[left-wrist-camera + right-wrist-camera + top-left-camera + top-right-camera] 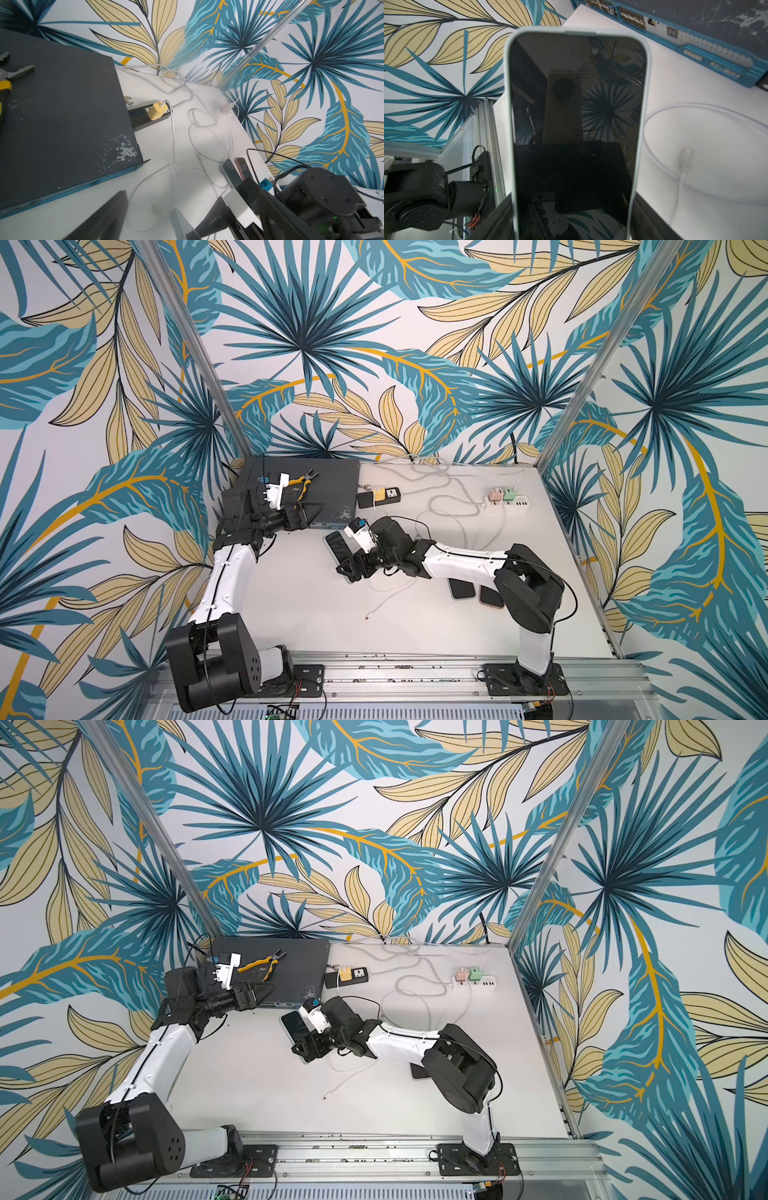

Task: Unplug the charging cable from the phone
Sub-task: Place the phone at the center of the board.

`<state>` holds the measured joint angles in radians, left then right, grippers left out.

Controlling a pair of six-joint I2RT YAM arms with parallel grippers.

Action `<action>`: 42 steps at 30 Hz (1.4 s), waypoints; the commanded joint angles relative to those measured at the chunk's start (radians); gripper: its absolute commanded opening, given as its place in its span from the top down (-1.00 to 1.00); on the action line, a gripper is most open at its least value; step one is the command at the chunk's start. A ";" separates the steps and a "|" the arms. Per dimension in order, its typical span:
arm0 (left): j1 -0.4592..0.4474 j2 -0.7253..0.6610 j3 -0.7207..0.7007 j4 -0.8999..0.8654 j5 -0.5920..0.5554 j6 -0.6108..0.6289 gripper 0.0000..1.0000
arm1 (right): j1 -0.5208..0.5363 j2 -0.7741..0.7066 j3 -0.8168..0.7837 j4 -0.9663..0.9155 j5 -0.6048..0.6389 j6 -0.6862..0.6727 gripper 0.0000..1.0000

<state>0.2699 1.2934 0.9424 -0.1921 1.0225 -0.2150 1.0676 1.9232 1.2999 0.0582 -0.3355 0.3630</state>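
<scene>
Counter (291,614): white, with a dark network switch (332,489) at the back. My left tool (307,515) hangs at its front edge, jaws wide and empty.

Phone (575,104): dark screen, pale blue case, out in mid-counter. My right tool (347,568) is clamped across its long edges. I judge it rigid and moderately heavy, with slick, breakable glass. The case edges are the safe hold.

Charging cable (390,595): thin, white, limp and light, and it trails loose over the counter near the phone. Its connector (686,158) lies bare on the counter beside the phone. The phone's port is hidden from me, but the plug looks already out. Any grip belongs on the stiff connector shell, never the cord.
</scene>
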 commanded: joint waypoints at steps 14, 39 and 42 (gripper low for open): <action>0.027 0.001 0.045 -0.075 -0.181 0.040 -1.00 | 0.135 0.239 0.446 -0.517 0.292 -0.202 0.18; 0.028 0.007 0.042 -0.075 -0.170 0.051 -1.00 | 0.189 0.444 0.696 -0.868 0.401 -0.282 0.03; 0.029 0.009 0.042 -0.075 -0.172 0.051 -1.00 | 0.191 0.450 0.696 -0.875 0.405 -0.282 -0.03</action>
<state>0.2901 1.2942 0.9546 -0.2668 0.8509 -0.1829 1.2499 2.3455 1.9709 -0.7940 0.0540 0.0925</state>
